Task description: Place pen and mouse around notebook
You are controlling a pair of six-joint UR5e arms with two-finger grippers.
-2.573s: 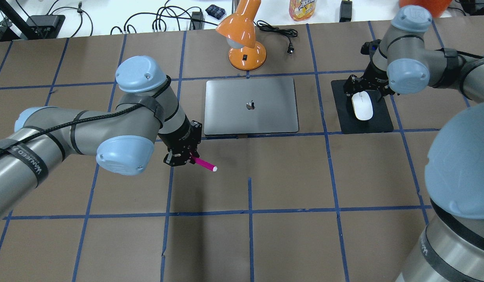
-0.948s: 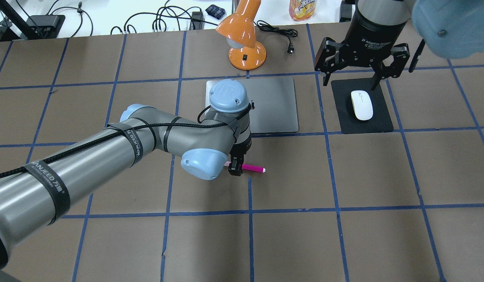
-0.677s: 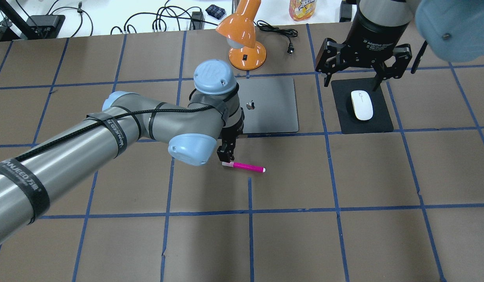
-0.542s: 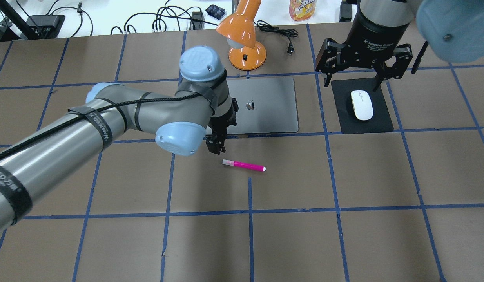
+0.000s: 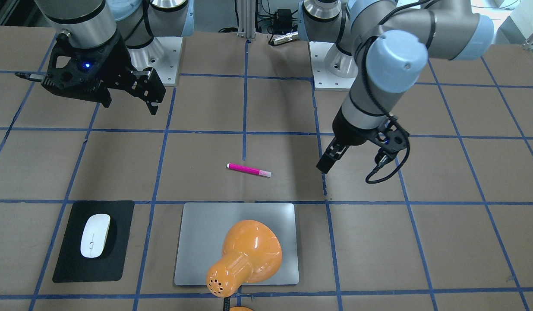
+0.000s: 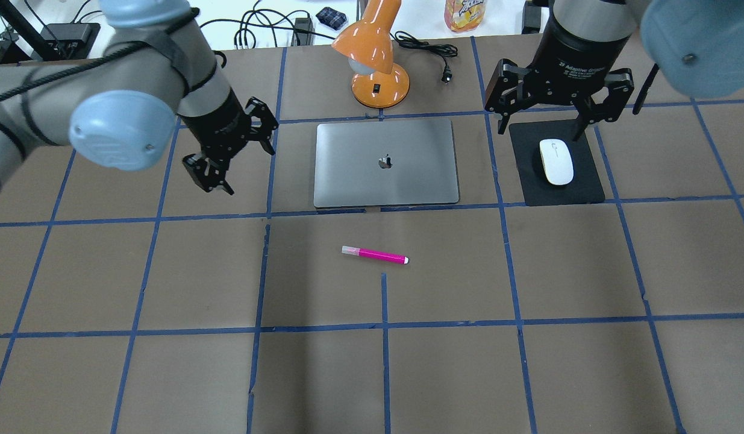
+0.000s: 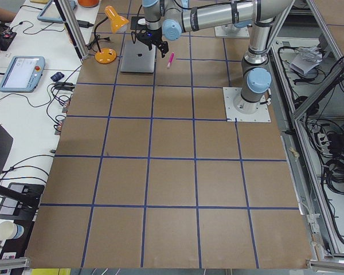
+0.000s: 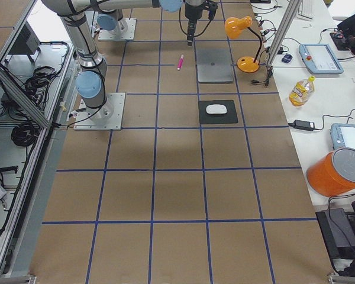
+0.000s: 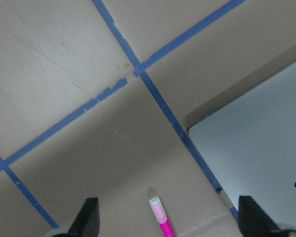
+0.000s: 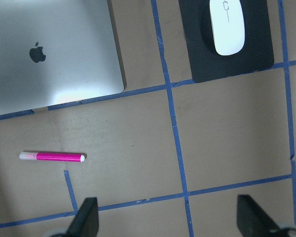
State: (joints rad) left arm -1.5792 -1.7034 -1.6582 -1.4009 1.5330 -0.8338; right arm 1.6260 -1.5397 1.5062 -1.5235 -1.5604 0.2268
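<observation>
Lying apart: one pen (image 6: pixel 375 255), one mouse (image 6: pixel 556 161), one notebook (image 6: pixel 385 163).

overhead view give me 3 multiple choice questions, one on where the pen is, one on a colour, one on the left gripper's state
1. Where is the pen relative to the notebook?
A) on top of it
B) on the table, apart from it, on the robot's side
C) leaning on its edge

2. What colour is the desk lamp?
A) green
B) white
C) orange

3. On the left gripper, how do the jaws stand?
A) open, empty
B) shut on the pen
C) shut, empty

Answers: 1 B, bare table shows between pen and notebook. 2 C, its shade and base are orange. 3 A, the jaws stand apart with nothing between them.
</observation>
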